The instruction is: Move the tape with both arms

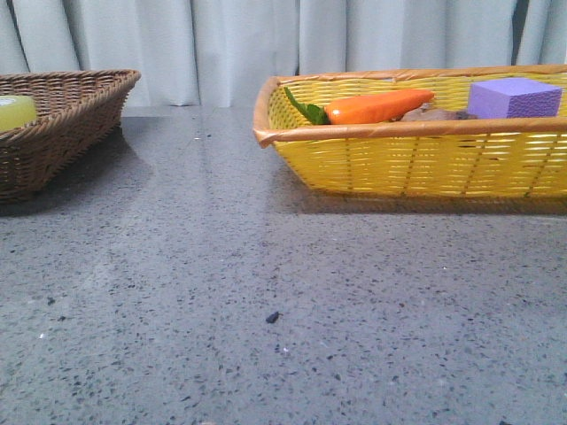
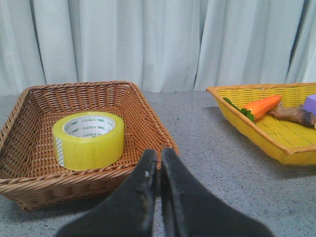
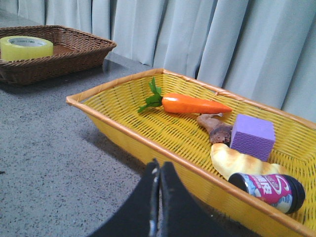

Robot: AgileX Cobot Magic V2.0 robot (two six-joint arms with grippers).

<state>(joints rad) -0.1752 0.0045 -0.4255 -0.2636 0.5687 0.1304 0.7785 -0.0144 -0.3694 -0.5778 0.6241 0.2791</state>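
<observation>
Closest to the left wrist camera, the left gripper (image 2: 159, 160) has its two dark fingers pressed together, with only a thin line between them, and nothing is held. Just behind its tips stands the brown wicker basket (image 2: 143, 106) on the grey speckled table (image 2: 207, 148). Inside this basket the tape (image 2: 89, 139) lies flat on the woven floor, with the white core and its green lettering facing up. It sits near the front wall of the basket, and I cannot tell if it touches that wall.

On the other side, the right gripper (image 3: 159, 170) is also closed, finger against finger, and it holds nothing. It hangs just before the rim of the yellow basket (image 3: 123, 133). In this basket, nearest to the gripper, lies a dark can with a pink label (image 3: 269, 190), on its side. Behind it are a pale bread-like piece (image 3: 237, 162), then a purple foam block (image 3: 253, 136) and a brown root-like piece (image 3: 215, 127). Farther back an orange carrot (image 3: 195, 104) with green leaves lies along the basket floor.

Behind both baskets, pale grey curtains (image 1: 266, 44) close the scene. From the front camera, no gripper is visible.
</observation>
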